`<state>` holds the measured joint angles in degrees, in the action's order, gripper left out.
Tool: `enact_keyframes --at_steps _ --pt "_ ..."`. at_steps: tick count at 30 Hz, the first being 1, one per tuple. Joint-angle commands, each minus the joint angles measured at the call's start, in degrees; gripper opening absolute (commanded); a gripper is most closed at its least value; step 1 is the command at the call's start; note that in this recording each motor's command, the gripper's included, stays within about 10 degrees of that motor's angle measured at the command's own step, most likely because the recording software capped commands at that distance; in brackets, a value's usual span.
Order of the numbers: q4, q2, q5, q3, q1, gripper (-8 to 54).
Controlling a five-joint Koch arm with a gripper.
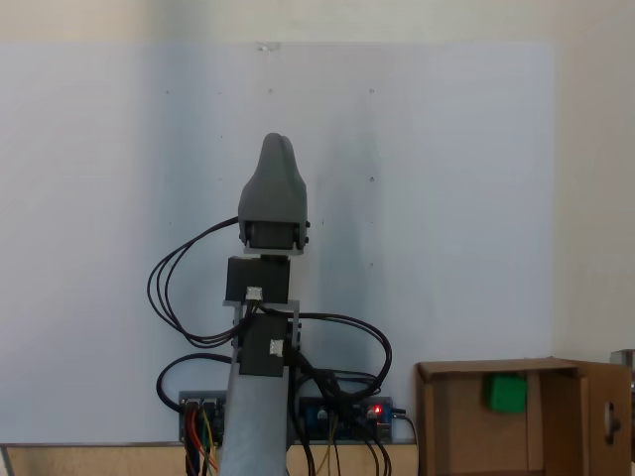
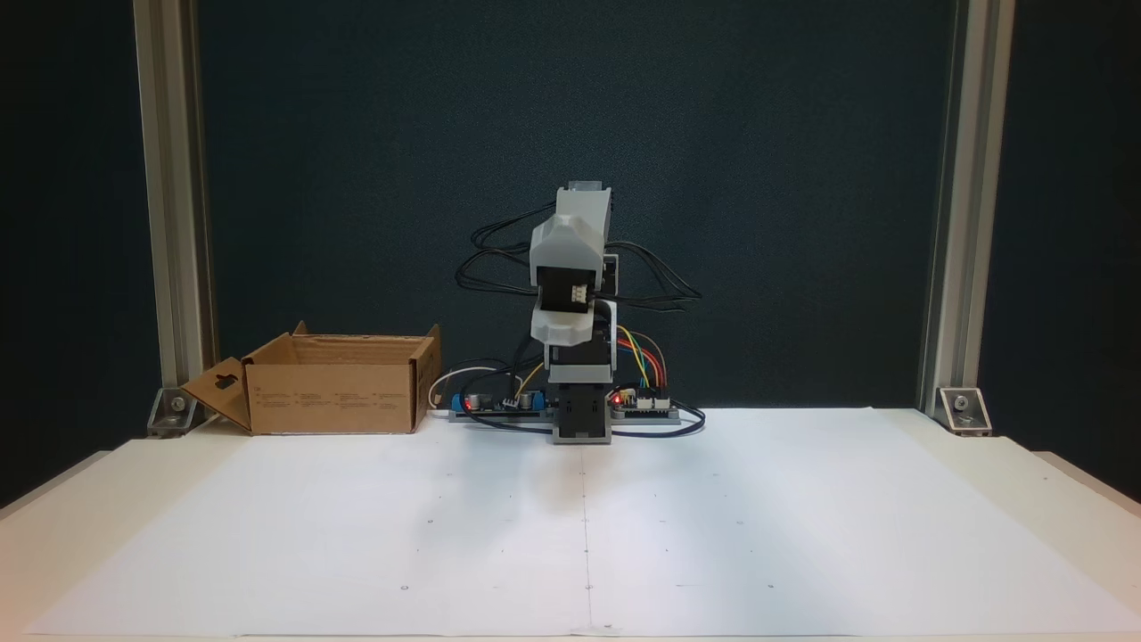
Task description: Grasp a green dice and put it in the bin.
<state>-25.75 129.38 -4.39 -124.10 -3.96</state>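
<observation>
The small bright green cube (image 1: 505, 393) already lies inside the brown corrugated cardboard box (image 2: 334, 397), and the folded grey arm's jaws cannot be told open or closed, so the likeliest fault is a needless reach knocking the box.

One fixed view looks steeply down from above the arm (image 1: 263, 327), with the bin (image 1: 446, 416) at four o'clock, while another stands low at the counter's (image 2: 802, 535) front edge, facing the arm (image 2: 575, 312) and bin (image 2: 330, 397).
</observation>
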Motion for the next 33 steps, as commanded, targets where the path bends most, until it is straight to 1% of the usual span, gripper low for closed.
enact_keyframes --at_steps 1,12,24,33 --pt "-5.9 6.2 -1.4 0.4 0.0 43.4" --pt "-11.6 6.2 -1.1 -3.9 0.3 44.3" --pt "-26.4 6.1 -1.1 -4.0 0.5 44.6" --pt "-26.5 6.1 -1.1 -7.6 0.4 44.6"
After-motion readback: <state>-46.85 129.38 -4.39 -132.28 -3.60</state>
